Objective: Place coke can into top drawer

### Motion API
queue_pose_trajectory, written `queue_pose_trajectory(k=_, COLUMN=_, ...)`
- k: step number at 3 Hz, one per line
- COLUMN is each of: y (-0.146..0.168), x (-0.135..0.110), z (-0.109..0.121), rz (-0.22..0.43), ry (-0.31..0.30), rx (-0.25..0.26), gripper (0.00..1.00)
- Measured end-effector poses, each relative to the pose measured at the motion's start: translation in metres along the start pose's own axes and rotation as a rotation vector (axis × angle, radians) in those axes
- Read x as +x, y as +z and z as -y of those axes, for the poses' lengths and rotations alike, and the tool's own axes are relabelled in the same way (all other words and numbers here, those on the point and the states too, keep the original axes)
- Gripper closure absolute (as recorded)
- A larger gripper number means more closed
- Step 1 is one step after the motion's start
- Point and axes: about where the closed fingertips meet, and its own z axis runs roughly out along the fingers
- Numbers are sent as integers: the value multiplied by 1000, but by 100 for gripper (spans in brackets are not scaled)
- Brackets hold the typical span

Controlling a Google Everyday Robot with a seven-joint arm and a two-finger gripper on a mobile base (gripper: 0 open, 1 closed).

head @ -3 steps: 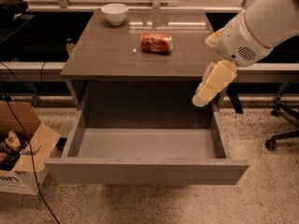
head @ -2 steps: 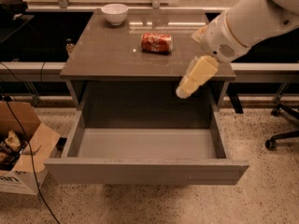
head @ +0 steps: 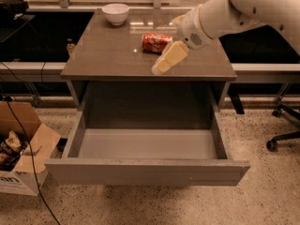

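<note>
The coke can lies on its side on the cabinet top, right of centre. The top drawer is pulled out wide open and its pale grey inside is empty. My gripper hangs over the cabinet top just in front of and slightly right of the can, pointing down-left, not touching it. The white arm comes in from the upper right.
A white bowl stands at the back left of the cabinet top. An open cardboard box with items sits on the floor at left, with cables near it. An office chair base is at the right.
The arm has swung left and back, from beside the drawer's right edge to above the cabinet top near the can. The can and drawer have not moved.
</note>
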Motion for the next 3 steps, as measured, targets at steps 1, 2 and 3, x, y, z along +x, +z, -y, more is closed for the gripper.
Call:
queue_pose_trajectory(k=1, y=27, x=-2, z=33, rz=77, ry=47, rx=9, gripper=0)
queue_pose_trajectory(k=2, y=49, x=0, z=62, rz=127, ry=86, rx=7, gripper=0)
queue_pose_trajectory(k=3, y=49, x=0, z=61, rz=127, ry=86, rx=7, gripper=0)
